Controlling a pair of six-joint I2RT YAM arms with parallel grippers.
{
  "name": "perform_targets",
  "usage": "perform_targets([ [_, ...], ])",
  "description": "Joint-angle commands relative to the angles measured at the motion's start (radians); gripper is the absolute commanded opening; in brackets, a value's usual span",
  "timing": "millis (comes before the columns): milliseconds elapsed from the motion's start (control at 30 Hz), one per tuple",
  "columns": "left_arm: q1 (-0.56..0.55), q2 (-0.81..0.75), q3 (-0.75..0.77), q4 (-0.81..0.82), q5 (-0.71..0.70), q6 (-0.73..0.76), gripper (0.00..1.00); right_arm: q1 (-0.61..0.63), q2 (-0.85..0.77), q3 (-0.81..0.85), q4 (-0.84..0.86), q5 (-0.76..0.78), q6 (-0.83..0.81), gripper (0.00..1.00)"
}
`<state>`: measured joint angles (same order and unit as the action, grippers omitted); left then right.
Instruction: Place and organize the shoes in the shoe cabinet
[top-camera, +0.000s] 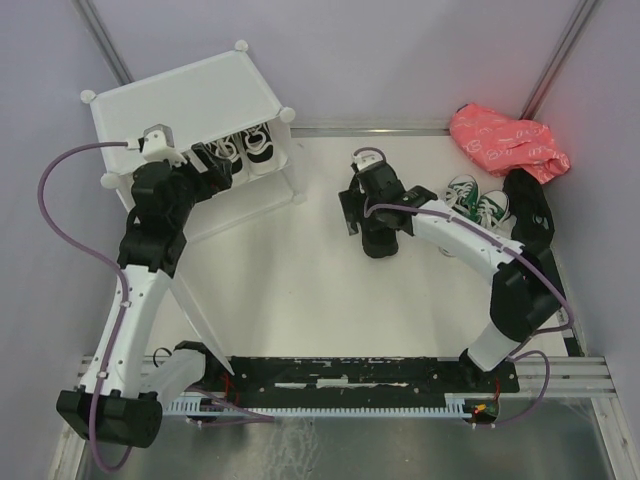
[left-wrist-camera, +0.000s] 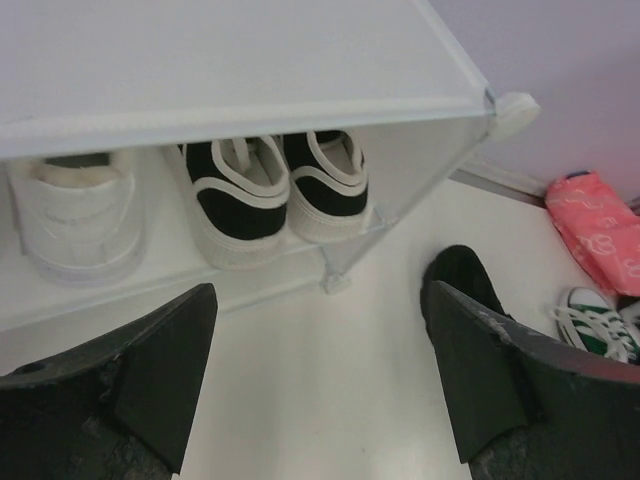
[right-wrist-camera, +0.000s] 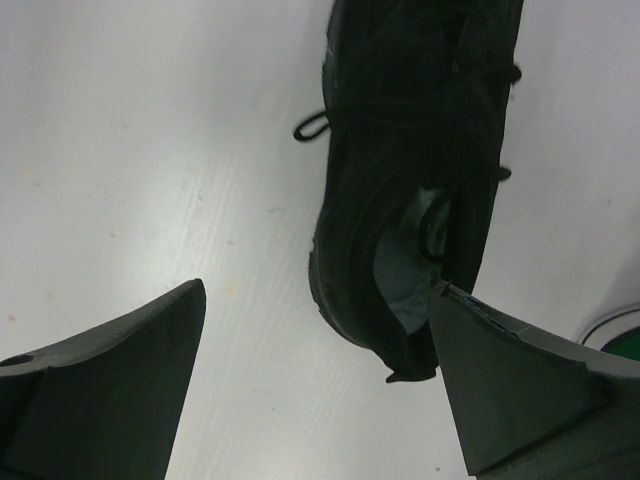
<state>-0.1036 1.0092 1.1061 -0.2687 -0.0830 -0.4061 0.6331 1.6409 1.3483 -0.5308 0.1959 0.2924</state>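
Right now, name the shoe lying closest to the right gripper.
The plain black lace-up shoe on the white table, beside the open right gripper; the green canvas sneakers lie farther off, others sit inside the white plastic cabinet.

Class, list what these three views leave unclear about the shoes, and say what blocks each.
Left wrist view: white sneakers half hidden behind the cabinet top.
Left wrist view: green sneakers cut off by the right edge.
Right wrist view: black shoe cut off by the top edge.
Top view: cabinet interior mostly covered by its top and the left arm.
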Motion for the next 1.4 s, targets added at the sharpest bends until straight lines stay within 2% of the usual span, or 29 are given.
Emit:
perform_targets([
  [0, -0.013, -0.075, 0.041, -0.069, 0.103, -0.068, 0.91, -0.013, 0.010, -0.049, -0.013, 0.051, 0.022, 1.00],
  [200, -0.013, -0.135, 0.054, -0.124, 0.129, -0.057, 0.89, -0.015, 0.079, -0.071, 0.055, 0.044, 0.006, 0.98],
  [400, -0.013, -0.156, 0.069, -0.139, 0.135, -0.037, 0.89, -0.020, 0.212, -0.036, 0.124, 0.008, -0.028, 0.87],
  [467, -0.014, -0.150, 0.082, -0.147, 0.138, -0.030, 0.89, -0.023, 0.240, -0.032, 0.129, 0.007, -0.021, 0.75],
  [600, -0.014, -0.139, 0.105, -0.158, 0.134, -0.022, 0.89, -0.006, 0.210, -0.071, 0.124, 0.076, 0.020, 0.35],
  [700, -0.014, -0.132, 0.105, -0.158, 0.135, -0.022, 0.88, 0.044, 0.140, -0.065, 0.077, 0.096, 0.034, 0.12],
  [733, -0.014, -0.128, 0.107, -0.160, 0.135, -0.019, 0.88, 0.063, 0.115, -0.062, 0.065, 0.079, 0.043, 0.05],
  [767, -0.013, -0.126, 0.113, -0.164, 0.131, -0.016, 0.88, 0.084, 0.089, -0.062, 0.061, 0.058, 0.050, 0.02],
  [900, -0.014, -0.120, 0.154, -0.183, 0.107, 0.004, 0.88, 0.187, 0.032, -0.038, 0.051, -0.031, 0.080, 0.02],
  [1033, -0.014, -0.123, 0.176, -0.197, 0.099, 0.006, 0.88, 0.285, 0.063, 0.034, 0.094, -0.099, 0.101, 0.02],
  [1367, -0.014, -0.157, 0.164, -0.203, 0.108, -0.019, 0.88, 0.366, 0.363, 0.386, 0.189, -0.221, 0.092, 0.02],
])
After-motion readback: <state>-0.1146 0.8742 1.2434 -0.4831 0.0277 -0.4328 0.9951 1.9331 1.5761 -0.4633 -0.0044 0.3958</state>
